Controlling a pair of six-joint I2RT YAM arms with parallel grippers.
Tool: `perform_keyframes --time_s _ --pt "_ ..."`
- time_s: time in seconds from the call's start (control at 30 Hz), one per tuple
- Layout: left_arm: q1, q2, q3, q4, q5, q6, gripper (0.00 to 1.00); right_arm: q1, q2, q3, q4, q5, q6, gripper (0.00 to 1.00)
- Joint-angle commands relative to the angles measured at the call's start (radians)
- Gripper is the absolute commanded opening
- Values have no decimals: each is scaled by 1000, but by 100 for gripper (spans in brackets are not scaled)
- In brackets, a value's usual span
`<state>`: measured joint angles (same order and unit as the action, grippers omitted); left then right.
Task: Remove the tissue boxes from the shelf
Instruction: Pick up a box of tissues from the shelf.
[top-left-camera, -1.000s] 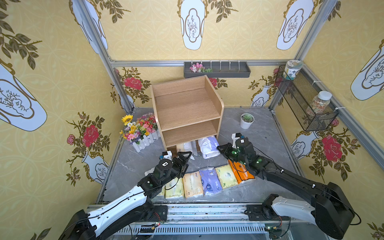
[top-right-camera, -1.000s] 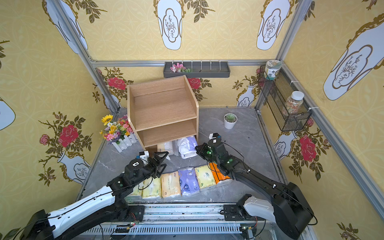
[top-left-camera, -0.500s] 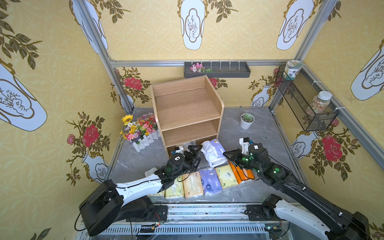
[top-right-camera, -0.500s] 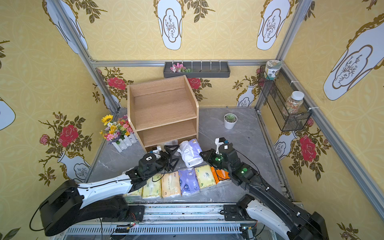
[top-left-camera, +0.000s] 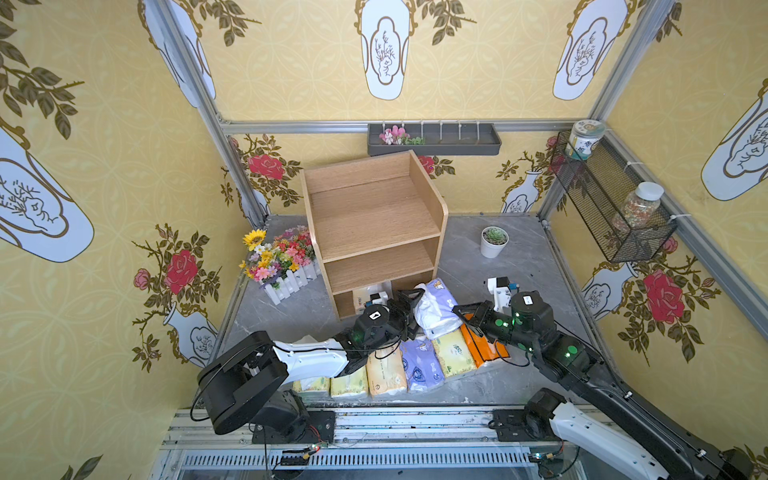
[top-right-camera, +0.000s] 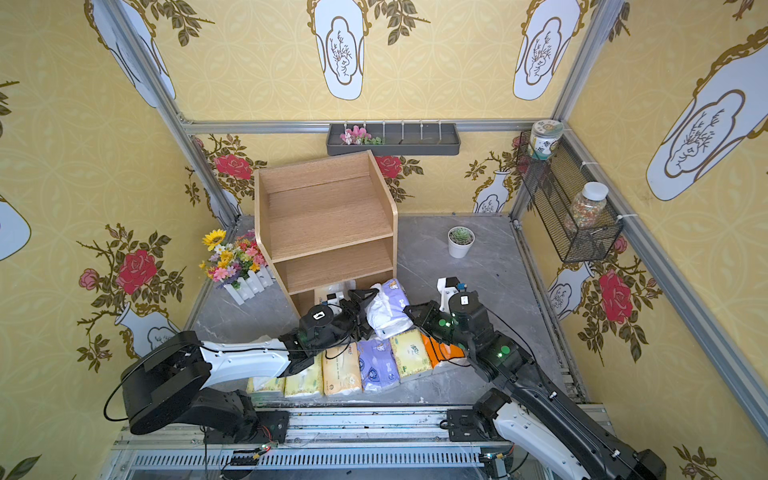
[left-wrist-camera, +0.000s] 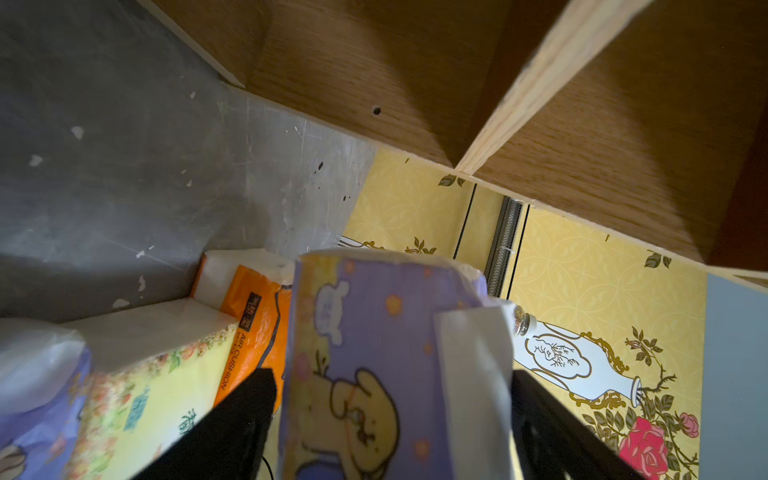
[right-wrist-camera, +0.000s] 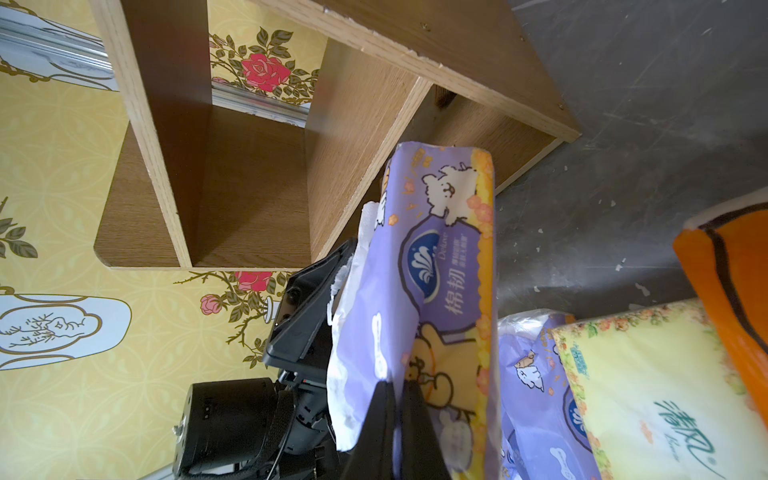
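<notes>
A lavender tissue box (top-left-camera: 436, 307) (top-right-camera: 388, 307) hangs tilted just in front of the light-wood shelf (top-left-camera: 374, 216) (top-right-camera: 328, 216). My right gripper (top-left-camera: 459, 309) (right-wrist-camera: 395, 384) is shut on a fold of the lavender tissue box (right-wrist-camera: 436, 291). My left gripper (top-left-camera: 405, 311) (left-wrist-camera: 392, 374) straddles the lavender tissue box (left-wrist-camera: 374, 374), open, with a thin gap at one finger (left-wrist-camera: 249, 415). A cream tissue box (top-left-camera: 368, 293) sits in the shelf's bottom tier. Several tissue boxes lie in a row on the floor, from an orange one (top-left-camera: 482, 345) to a yellow one (top-left-camera: 349, 382).
A bunch of flowers in a white fence planter (top-left-camera: 282, 262) stands left of the shelf. A small potted succulent (top-left-camera: 494, 241) stands to its right. A black wire basket (top-left-camera: 611, 208) with jars hangs on the right wall, and a dark tray (top-left-camera: 432, 139) on the back wall.
The right gripper has drawn the lavender tissue box a little away from the shelf. The left arm has reached right, and its jaws have come round the tissue box and narrowed.
</notes>
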<state>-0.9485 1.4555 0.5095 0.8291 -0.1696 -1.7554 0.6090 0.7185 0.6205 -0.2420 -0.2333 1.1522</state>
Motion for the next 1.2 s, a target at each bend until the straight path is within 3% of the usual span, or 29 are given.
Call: perform_keyframes --time_s 0.0,0.33,0.43,0.53,0.67,0.93,1.17 --pt "-8 14 7 75 -33 -25 76 1 -5 -3 18 23 17 0" --pt "-19 40 58 71 -40 -7 33 1 -1 24 -83 90 -10 0" --pt "-25 61 86 71 -39 3 24 1 -7 71 -178 137 -45 26" --pt "-31 88 118 65 -41 19 22 2 -23 133 -298 219 -89 68" --pt "-48 134 215 -24 -53 62 22 1 -47 245 -491 375 -149 96" --pt "-98 336 610 -389 -41 238 26 1 -129 524 -760 777 -317 97" --pt "-154 614 1005 -574 4 335 26 0 -231 582 -711 831 -418 97"
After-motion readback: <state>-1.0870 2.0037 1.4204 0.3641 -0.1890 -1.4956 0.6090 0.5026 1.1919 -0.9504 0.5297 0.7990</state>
